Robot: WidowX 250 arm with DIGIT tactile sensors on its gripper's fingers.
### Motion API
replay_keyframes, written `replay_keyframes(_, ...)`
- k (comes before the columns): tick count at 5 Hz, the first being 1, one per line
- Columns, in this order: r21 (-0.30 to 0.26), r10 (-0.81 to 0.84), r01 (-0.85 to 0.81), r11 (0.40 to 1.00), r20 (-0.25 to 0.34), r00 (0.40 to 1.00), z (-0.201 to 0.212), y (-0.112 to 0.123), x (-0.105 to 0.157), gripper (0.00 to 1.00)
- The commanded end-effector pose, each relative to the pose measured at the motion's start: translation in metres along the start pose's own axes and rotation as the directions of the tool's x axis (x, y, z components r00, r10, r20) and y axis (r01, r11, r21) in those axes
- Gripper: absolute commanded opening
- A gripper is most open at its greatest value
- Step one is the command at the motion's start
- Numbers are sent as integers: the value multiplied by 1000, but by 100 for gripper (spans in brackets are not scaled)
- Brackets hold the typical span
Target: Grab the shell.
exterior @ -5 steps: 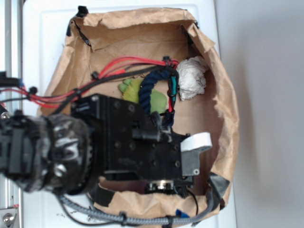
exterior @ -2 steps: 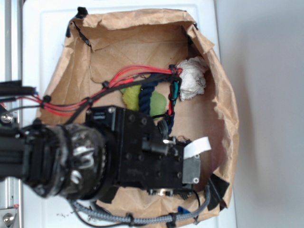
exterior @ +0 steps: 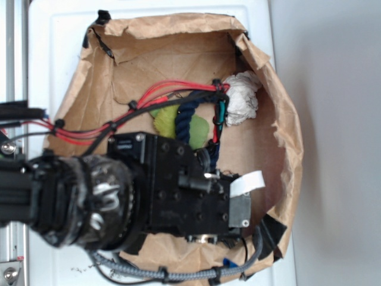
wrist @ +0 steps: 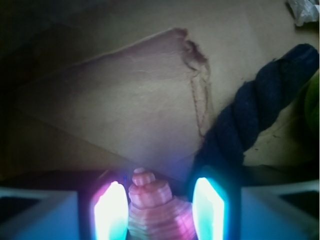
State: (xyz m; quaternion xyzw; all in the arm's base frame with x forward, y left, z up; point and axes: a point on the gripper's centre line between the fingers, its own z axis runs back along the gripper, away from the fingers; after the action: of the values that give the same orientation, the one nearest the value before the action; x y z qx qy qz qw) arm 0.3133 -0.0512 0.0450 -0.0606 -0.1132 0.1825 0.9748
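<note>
paper-lined bin (exterior: 280, 137) – shell (wrist: 155, 207), rope (exterior: 186, 119), paper ball (exterior: 241, 98)

Glossy ridged shell (wrist: 157, 207); creased brown paper (exterior: 178, 59)

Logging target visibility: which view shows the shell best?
The wrist view: the shell sits between the tool's two glowing fingers, ridged whorls visible. In the exterior view the arm hides it completely.

Black robot arm reaching in from the left, wrist block low over the paper-lined bin, gripper (wrist: 159, 210) pointing down, two glowing fingers (wrist: 111, 210) parted, shell (wrist: 155, 207) between them, contact with either finger unclear
</note>
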Motion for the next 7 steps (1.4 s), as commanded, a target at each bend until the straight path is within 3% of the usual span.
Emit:
replay_keyframes(1, -55, 0, 5, 998, 78, 997, 24, 9, 14, 0)
replay_keyframes(2, -51, 13, -9, 999, 83, 996, 29, 10, 16, 0)
replay_keyframes(5, -142, 144, -124, 982, 137, 980, 132, 38, 34, 0)
replay_keyframes(7, -165, 143, -117, 979, 155, 978, 149, 39, 32, 0)
